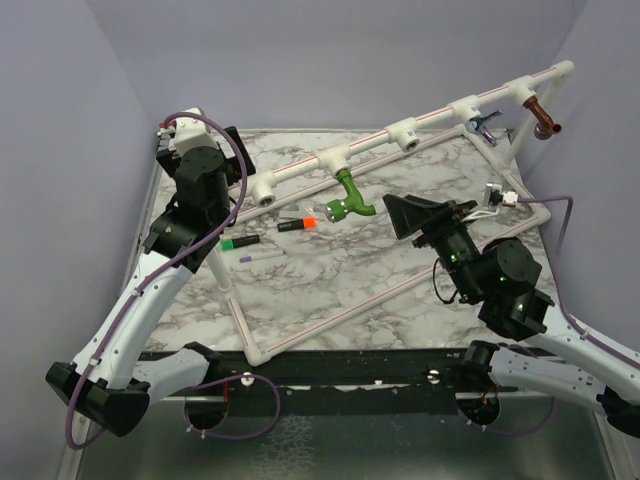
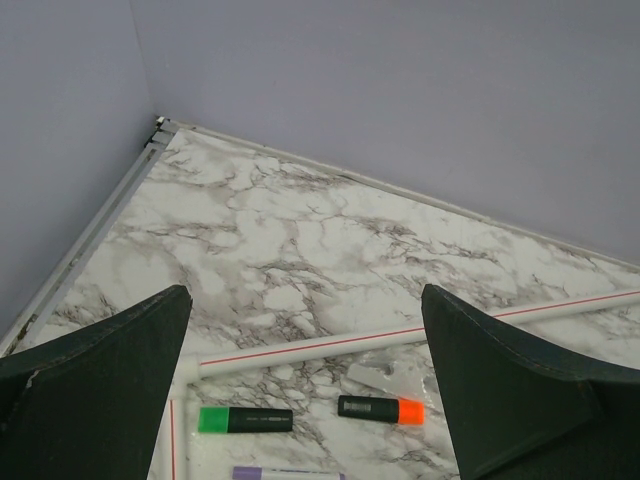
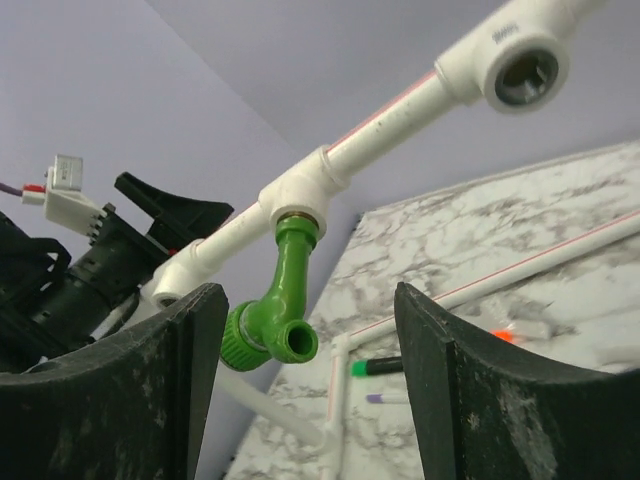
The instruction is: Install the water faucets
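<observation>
The green water faucet (image 1: 348, 196) is seen seated in a tee fitting (image 1: 333, 158) on the white pipe, with its spout hanging down. The right pincer (image 1: 398, 217) is held open just beside it, gripping nothing. The left pincer (image 2: 305, 290) is held open and empty above the marble bench (image 2: 280, 230).

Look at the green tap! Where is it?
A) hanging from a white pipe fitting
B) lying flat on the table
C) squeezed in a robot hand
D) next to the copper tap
A: the green tap hangs spout-down with its top end set into a white pipe fitting on the raised pipe, off the table.
</observation>
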Controlling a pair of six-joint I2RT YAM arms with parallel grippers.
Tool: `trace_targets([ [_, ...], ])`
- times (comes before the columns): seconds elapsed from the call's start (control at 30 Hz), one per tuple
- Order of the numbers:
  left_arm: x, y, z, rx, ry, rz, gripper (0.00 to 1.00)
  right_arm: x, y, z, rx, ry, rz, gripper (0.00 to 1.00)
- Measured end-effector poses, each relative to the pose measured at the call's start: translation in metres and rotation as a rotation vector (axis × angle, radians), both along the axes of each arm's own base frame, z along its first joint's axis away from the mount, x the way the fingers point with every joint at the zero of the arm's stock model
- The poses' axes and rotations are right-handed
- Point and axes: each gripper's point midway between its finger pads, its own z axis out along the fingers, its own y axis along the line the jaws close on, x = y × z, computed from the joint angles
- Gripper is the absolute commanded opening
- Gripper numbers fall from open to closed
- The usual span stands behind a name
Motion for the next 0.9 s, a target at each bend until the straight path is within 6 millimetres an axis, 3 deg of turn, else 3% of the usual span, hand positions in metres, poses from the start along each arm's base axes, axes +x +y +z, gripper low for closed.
trace_targets([
  [0.17, 0.0, 0.0, 0.0, 0.0, 0.0, 0.0, 0.99, -0.006, -0.004, 0.024, -0.243, -0.175, -0.002, 0.79],
  [0.3, 0.0, 0.0, 0.0, 0.0, 0.0, 0.0, 0.99, -0.015, 0.005, 0.029, -0.519, -0.361, 0.057, 0.8],
  [0.63, 0.0, 0.0, 0.0, 0.001, 0.0, 0.0, 0.99, -0.022, 0.013, 0.011, -1.116, -0.762, 0.126, 0.84],
  [0.9, 0.0, 0.0, 0.0, 0.001, 0.0, 0.0, 0.99, -0.009, 0.018, -0.012, -1.48, -0.956, 0.122, 0.85],
])
